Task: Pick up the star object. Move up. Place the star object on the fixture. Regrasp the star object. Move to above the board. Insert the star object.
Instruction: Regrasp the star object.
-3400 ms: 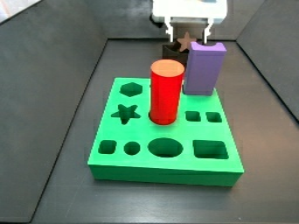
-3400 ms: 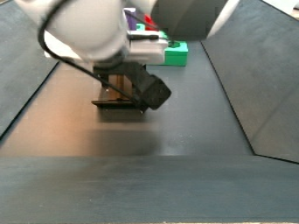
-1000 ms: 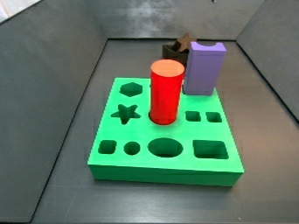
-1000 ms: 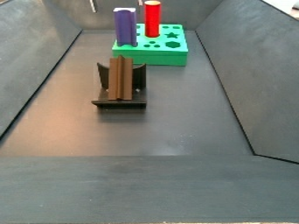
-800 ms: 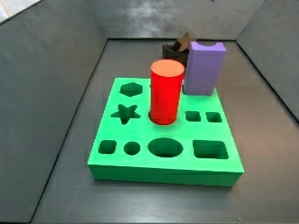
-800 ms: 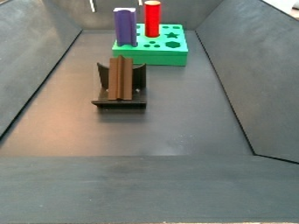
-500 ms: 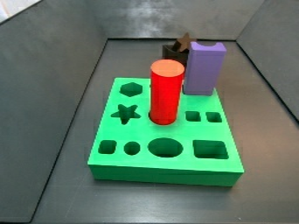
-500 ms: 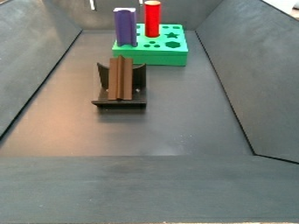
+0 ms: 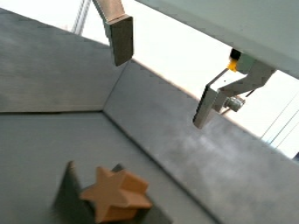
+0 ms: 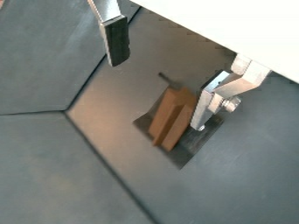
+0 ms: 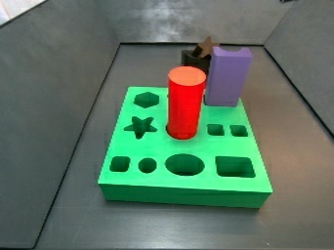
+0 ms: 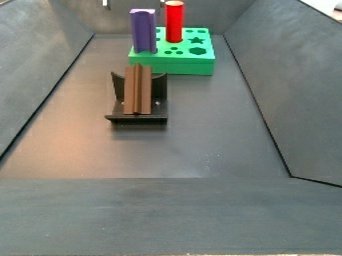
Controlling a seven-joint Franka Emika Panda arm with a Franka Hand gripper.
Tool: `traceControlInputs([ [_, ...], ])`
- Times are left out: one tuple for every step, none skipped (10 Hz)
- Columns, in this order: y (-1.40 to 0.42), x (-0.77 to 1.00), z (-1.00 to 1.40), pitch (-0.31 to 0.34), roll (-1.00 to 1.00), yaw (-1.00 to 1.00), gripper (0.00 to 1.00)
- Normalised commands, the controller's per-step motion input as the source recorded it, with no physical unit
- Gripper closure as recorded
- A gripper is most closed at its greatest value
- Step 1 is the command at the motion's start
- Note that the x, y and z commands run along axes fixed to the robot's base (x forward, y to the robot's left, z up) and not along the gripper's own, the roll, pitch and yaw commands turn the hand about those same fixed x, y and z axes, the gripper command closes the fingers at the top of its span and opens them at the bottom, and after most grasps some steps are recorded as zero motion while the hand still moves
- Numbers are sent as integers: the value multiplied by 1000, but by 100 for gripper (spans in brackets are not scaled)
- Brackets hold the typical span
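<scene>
The gripper (image 10: 162, 72) is hanging high above the floor with its two silver fingers (image 9: 121, 41) spread wide apart, holding and touching nothing. It is showing mostly in the wrist views; in both side views it is almost out of sight. Below it, the star object (image 10: 170, 119) is lying at a slant in the fixture (image 12: 136, 116), apart from the fingers. The dark grey floor (image 12: 174, 150) is sloping up into grey side walls. At the far end the green board (image 11: 189, 151) is carrying a red cylinder (image 11: 186, 102) and a purple block (image 11: 229, 74) in its holes.
</scene>
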Motion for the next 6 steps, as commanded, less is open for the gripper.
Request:
traceControlInputs([
  [-38,86,-13,97,1000,74,0],
  [-42,94,-13,123,813,91,0],
  [-41,96,-15,122,685,100,0],
  [-44,91,-16,113,373,129,0],
  [-31,83,-10,99,232,146,0],
  [78,32,-1000,50,66,211,0],
])
